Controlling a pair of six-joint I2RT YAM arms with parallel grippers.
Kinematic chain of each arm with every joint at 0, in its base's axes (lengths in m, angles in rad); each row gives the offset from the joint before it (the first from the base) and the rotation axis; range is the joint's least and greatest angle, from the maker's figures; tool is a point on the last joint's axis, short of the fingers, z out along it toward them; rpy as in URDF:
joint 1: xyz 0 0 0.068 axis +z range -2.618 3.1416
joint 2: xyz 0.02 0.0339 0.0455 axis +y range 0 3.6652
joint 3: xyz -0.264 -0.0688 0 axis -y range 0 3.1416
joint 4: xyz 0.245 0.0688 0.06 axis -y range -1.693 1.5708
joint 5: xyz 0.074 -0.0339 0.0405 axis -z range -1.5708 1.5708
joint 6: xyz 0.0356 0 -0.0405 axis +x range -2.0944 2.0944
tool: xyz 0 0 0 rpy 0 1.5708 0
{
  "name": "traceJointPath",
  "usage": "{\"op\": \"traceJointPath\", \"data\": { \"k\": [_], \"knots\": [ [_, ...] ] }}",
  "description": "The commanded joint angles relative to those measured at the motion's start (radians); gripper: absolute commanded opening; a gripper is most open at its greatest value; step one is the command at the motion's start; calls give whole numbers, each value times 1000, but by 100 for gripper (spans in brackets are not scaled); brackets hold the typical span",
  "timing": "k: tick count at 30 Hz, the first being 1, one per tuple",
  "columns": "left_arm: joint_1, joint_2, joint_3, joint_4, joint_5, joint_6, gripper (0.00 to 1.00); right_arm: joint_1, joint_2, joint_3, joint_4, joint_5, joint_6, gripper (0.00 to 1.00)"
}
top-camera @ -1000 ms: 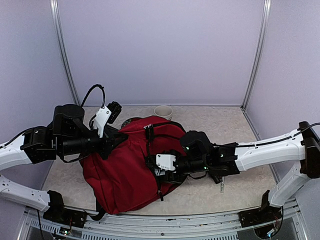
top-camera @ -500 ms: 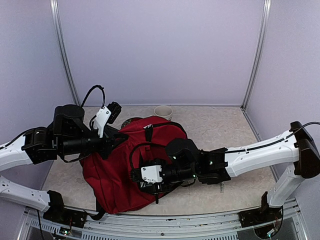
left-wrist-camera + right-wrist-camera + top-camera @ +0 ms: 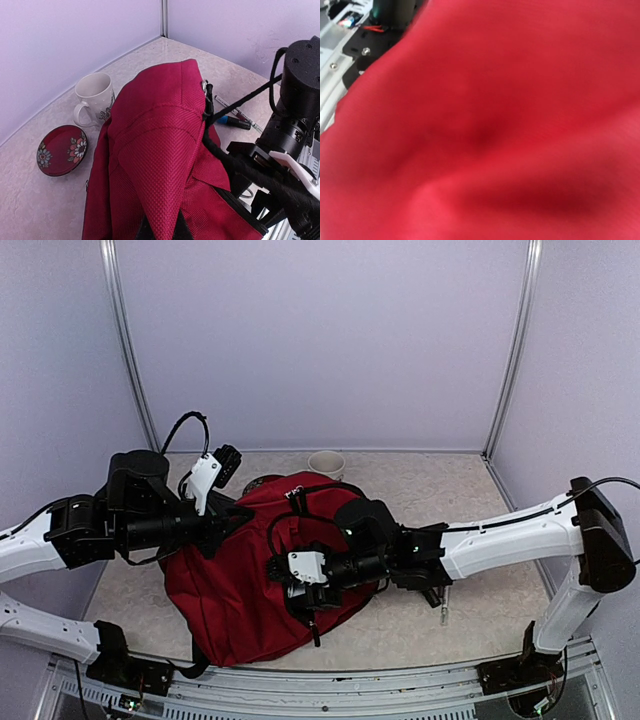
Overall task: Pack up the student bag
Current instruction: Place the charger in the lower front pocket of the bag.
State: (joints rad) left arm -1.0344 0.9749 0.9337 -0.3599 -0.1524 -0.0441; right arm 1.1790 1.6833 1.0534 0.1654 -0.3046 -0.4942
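The student bag (image 3: 235, 585) is a large dark-red backpack lying in the middle of the table. My left gripper (image 3: 238, 522) is shut on a fold of its upper-left fabric. In the left wrist view the fabric (image 3: 165, 165) rises as a pinched cone into the gripper (image 3: 161, 232) at the bottom edge. My right gripper (image 3: 303, 590) lies low on the bag's middle, with its own black cable (image 3: 300, 525) looped over its wrist. The right wrist view shows mostly blurred red fabric (image 3: 480, 130) pressed close. Its fingers are hidden.
A white mug (image 3: 326, 462) (image 3: 95, 97) stands at the back wall, and a red flowered saucer (image 3: 61, 150) lies beside it. Pens (image 3: 235, 114) lie to the right of the bag, one showing in the top view (image 3: 443, 614). Walls close in the back and sides.
My right gripper moved left from the bag's right edge onto its middle, then a little back up. The black cable loop shifted with it. The left arm has held still.
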Motion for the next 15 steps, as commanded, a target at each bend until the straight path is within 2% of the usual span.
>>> {"op": "traceJointPath", "data": {
  "k": [1, 4, 6, 10, 15],
  "knots": [
    [-3, -33, 20, 144, 47, -2, 0, -47, 39, 33, -7, -79, 68, 43],
    [-3, -26, 21, 147, 45, -3, 0, -31, 104, 120, -68, -162, 94, 57],
    [-3, -25, 22, 142, 42, -5, 0, -12, 120, 150, -89, -163, 91, 66],
    [-3, -35, 20, 128, 31, -4, 0, -2, 84, 133, -90, -134, 104, 98],
    [-1, -35, 20, 132, 24, 6, 0, 2, 11, 121, -124, -44, 140, 100]
  ]
}}
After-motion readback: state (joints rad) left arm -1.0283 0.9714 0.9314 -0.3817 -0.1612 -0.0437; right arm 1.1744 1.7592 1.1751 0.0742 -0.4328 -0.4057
